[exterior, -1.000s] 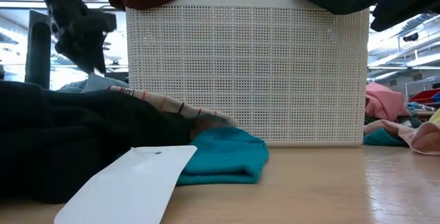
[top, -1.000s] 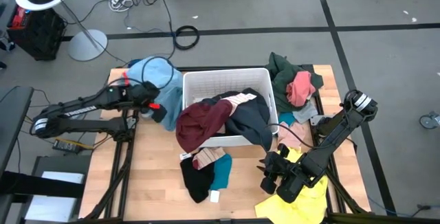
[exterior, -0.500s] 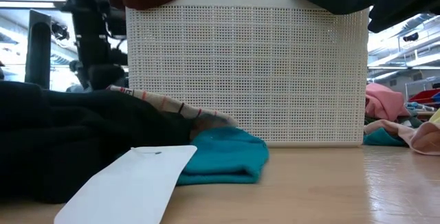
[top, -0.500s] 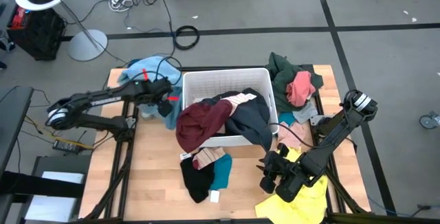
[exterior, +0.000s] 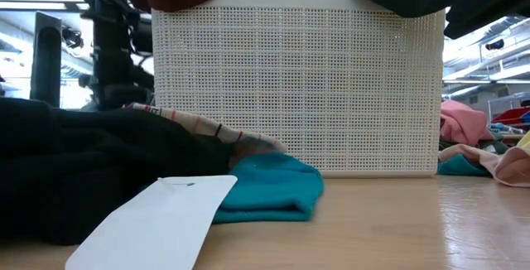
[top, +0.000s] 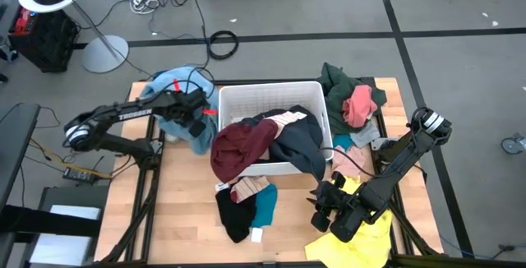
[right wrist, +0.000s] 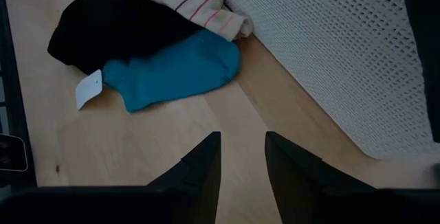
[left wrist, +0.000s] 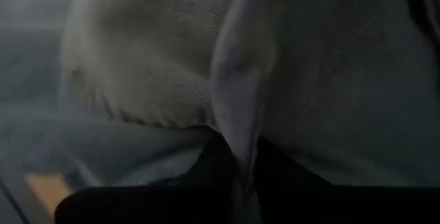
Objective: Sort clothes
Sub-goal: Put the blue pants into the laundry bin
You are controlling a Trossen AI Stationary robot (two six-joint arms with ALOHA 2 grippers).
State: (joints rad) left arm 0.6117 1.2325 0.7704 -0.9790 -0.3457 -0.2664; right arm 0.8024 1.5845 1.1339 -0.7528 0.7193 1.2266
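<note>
My left gripper [top: 196, 117] pinches the soft light blue garment [top: 200, 136] beside the white perforated plastic bin [top: 238, 99] on the pale wooden table [top: 181, 210]; my right gripper [top: 322, 210] hangs part-open, empty, above the table.

A white mesh plastic bin [top: 233, 103] sits in the middle of a light wooden table [top: 181, 210], its perforated wall [exterior: 298, 88] filling much of the low view. On the grey floor behind the table lie a coil of black cable [top: 223, 44] and the round base of a lamp stand [top: 105, 53]. A black case [top: 43, 38] stands just left of that base.
</note>
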